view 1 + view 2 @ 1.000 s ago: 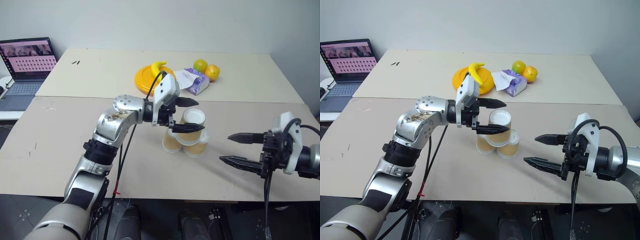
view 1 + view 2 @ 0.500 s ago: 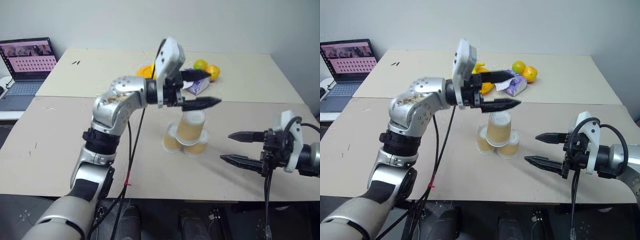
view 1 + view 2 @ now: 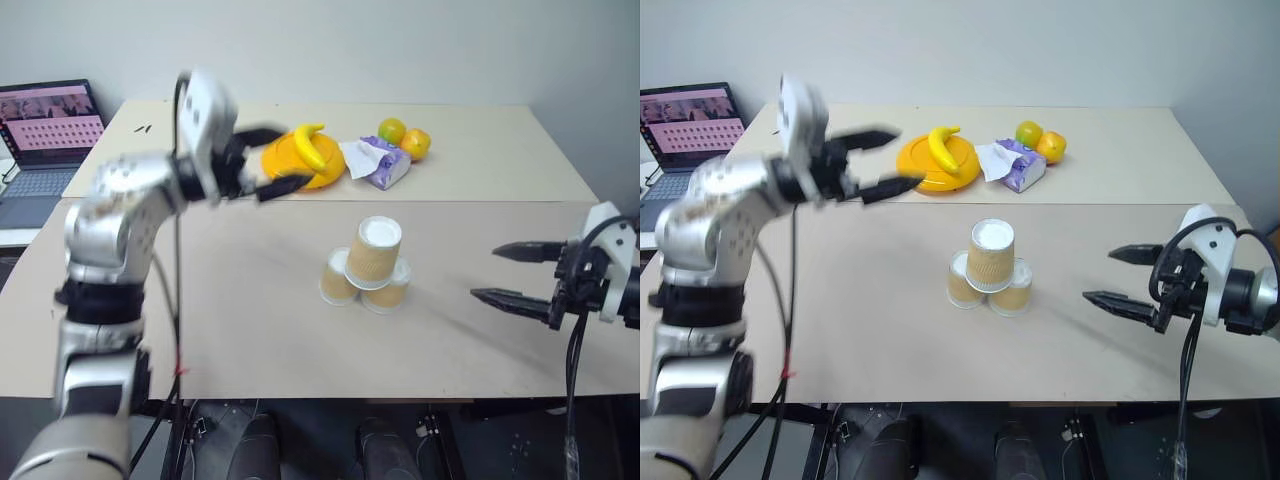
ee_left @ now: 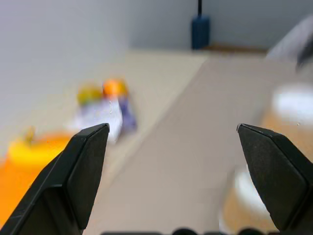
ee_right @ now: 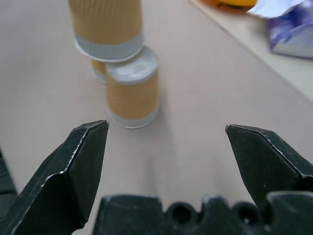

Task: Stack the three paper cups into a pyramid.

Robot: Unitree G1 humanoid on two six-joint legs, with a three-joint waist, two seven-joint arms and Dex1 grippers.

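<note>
- The left gripper (image 3: 268,160) is showing blurred at the upper left of the head views, so its finger edges are hard to make out; its two black fingers are standing spread and grasping nothing, up above the table (image 3: 250,320).
- The right gripper (image 3: 510,272) is hanging at the right edge of the head views, released, with nothing between its tapered black fingers; part of its arm is cut off by the frame edge.
- The three paper cups (image 3: 369,268) are sitting near the middle of the frame as a pyramid: two upside down side by side, one upside down on top, leaning a little.
- The top cup is partly hiding the two below it; in the right wrist view the top cup (image 5: 106,24) is cut off by the upper frame edge, and the far lower cup is mostly hidden.
- The cups are looking ribbed, tan-orange and tapered, with white bases.
- The table is showing a matte beige surface with a seam running across it.
- A round orange plate (image 3: 930,160) with a curved banana (image 3: 940,147) is lying at the upper middle, beside a crumpled tissue pack (image 3: 1008,164) and two round fruits (image 3: 1040,140).
- A laptop (image 3: 45,135) is being cut off by the left edge.
</note>
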